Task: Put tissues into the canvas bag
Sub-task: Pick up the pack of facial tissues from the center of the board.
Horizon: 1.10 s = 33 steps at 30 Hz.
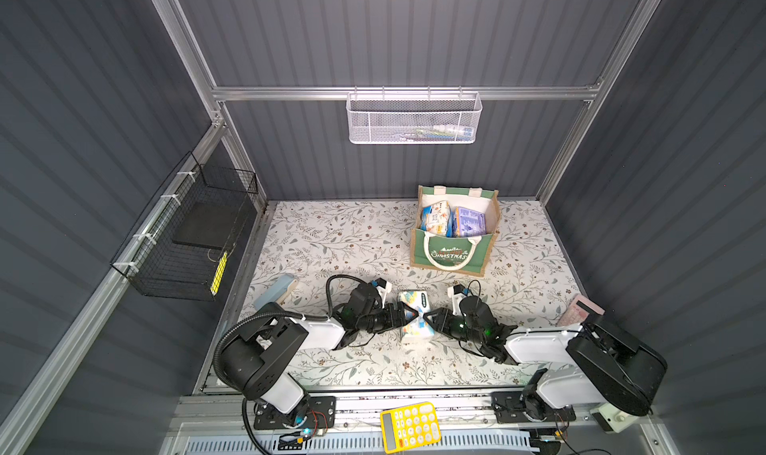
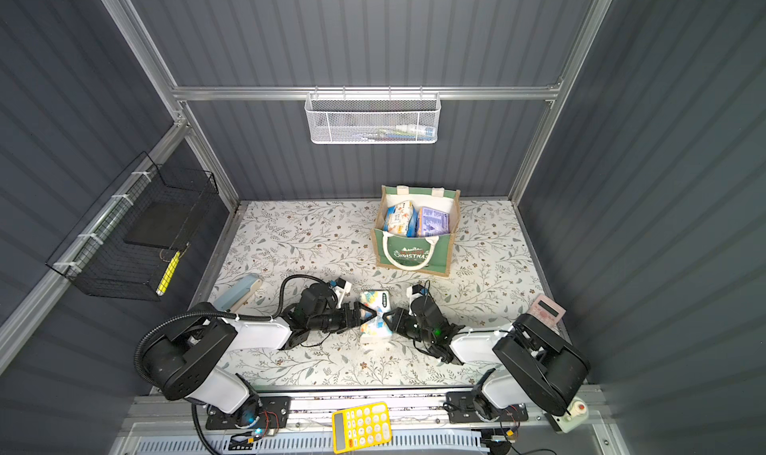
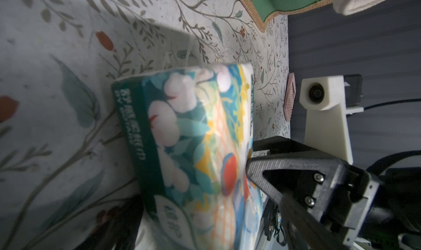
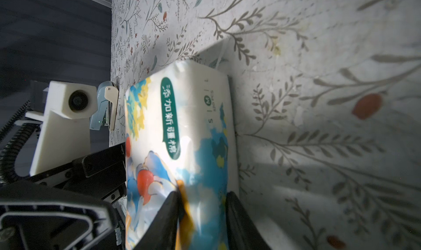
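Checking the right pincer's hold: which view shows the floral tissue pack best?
Right wrist view: the floral tissue pack is close up, the right pincer closed on its end. Both top views show it small between the arms; the left wrist view shows its other face.

Grey ribbed walls (image 1: pixel 393 38), floral tabletop (image 1: pixel 331 233).
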Available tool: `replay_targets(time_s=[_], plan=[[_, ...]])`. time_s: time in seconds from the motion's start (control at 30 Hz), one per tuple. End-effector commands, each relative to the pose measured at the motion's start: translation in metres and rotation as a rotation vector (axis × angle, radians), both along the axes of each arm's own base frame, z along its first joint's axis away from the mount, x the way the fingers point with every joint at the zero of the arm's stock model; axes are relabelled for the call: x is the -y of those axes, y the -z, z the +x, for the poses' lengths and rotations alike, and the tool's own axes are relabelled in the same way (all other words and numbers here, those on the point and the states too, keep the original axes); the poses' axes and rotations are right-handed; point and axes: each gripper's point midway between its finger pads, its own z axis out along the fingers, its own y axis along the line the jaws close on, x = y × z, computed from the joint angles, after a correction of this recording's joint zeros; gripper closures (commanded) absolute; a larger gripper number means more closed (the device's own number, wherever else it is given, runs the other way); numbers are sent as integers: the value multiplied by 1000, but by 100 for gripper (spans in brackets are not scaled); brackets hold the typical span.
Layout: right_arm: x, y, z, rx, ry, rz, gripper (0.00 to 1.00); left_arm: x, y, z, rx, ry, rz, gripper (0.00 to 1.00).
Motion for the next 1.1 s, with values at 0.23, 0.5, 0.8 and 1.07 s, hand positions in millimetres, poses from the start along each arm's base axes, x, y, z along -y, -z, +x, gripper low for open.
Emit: replay_targets(time_s=[0.23,0.5,0.8,1.07], plan=[[20,29,-13,-72,34,-66,65,17,18,-15,-76,7,-46,8],[19,20,-13,-41,33,-39,62,21,9,-8,-50,-28,-116,21],[23,-2,-8,34,36,-42,44,23,-3,-1,-3,-35,-113,39],[39,-59,2,227,40,-126,7,31,-27,5,50,-21,-157,55]])
